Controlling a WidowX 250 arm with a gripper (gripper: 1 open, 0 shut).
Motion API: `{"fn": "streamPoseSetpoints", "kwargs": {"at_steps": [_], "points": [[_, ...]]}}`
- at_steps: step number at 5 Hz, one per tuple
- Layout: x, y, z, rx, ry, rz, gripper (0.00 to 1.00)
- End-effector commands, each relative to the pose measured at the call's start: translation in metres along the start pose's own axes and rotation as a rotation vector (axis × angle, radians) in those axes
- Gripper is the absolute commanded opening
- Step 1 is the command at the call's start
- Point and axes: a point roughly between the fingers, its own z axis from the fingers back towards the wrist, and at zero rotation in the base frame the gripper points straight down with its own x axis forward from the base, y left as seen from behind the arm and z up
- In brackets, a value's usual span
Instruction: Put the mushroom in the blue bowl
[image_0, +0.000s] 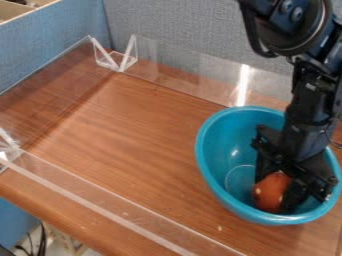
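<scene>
- Camera view: the bowl (221, 150) sat at the lower right of the frame on the wooden table (120, 130).
- The black arm (310, 90) came down from the upper right into the bowl, pointing straight down.
- The gripper (278, 190) was clenched on the mushroom (271, 191), whose orange cap showed between the fingers.
- The mushroom was inside the bowl, low near its floor at the right side; contact with the floor could not be told.
- Clear plastic walls (80, 60) edged the table.
</scene>
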Motion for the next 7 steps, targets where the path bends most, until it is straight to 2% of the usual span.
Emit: {"fn": "streamPoseSetpoints", "kwargs": {"at_steps": [1,4,6,7], "points": [[0.005,0.007,0.028,0.009,-0.070,0.016,0.00],[-0.024,0.041,0.046,0.010,-0.063,0.291,0.00],[-0.027,0.022,0.044,0.012,-0.050,0.222,0.00],[-0.026,0.023,0.053,0.014,-0.044,0.174,0.00]]}}
